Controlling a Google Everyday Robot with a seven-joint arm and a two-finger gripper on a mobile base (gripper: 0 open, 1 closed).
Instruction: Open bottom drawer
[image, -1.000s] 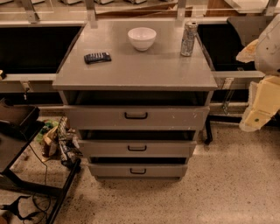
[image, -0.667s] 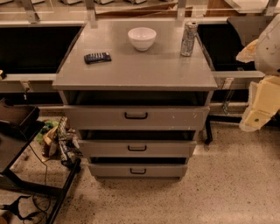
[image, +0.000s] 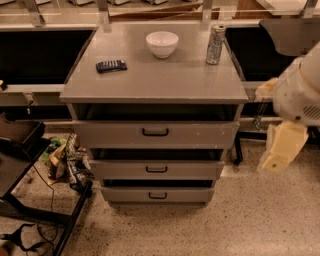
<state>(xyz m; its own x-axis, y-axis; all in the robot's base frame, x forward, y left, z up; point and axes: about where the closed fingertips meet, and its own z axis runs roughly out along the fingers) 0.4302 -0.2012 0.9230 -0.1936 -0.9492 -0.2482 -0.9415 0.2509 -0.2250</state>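
The grey metal cabinet stands in the middle with three drawers. The bottom drawer is the lowest, with a plain grey front and a small black loop handle. A dark gap shows above its front, and its inside is not visible. Above it are the middle drawer and the larger top drawer with white scuffs. My gripper, cream-coloured on a white arm, hangs at the right edge. It is well to the right of the cabinet, above the bottom drawer's level, and touches nothing.
On the cabinet top are a white bowl, a silver can and a black remote. Bags and clutter, a black frame and cables lie on the floor at the left. A black table leg stands to the right of the cabinet.
My arm and gripper have moved a little down and to the left, toward the cabinet. The drawers and the things on top have not moved.
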